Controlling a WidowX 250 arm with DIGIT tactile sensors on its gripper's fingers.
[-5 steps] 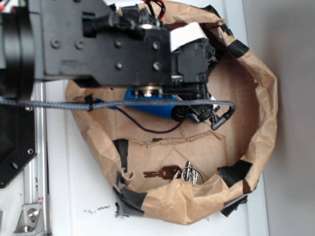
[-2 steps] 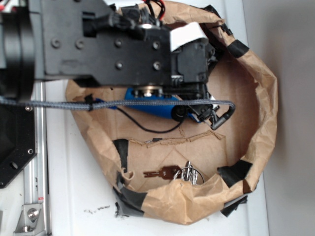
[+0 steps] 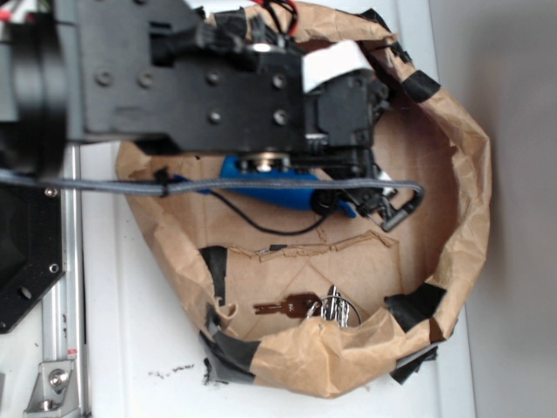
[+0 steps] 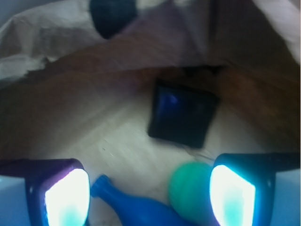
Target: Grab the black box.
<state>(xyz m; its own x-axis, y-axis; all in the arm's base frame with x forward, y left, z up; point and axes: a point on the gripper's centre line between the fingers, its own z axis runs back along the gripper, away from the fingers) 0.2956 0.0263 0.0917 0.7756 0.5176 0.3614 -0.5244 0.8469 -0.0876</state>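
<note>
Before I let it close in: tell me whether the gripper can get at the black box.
Probably yes. The gripper has open jaws, and the black box lies ahead, uncovered; the green ball and blue bottle sit nearer.

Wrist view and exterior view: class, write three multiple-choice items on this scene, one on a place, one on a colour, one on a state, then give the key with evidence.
1. In the wrist view, where is the black box?
A. Beyond the open fingers, on the brown paper floor
B. Between the fingertips
C. Outside the paper wall

2. What colour is the ball by the right-hand fingertip of that view?
A. Red
B. Green
C. Yellow

3. What is the gripper doing?
A. Shut on the box
B. Shut on the ball
C. Open, holding nothing

Key: 1 A, the box lies ahead of both fingers; 2 B, the ball is green; 3 C, the fingers stand wide apart with nothing between them.
</note>
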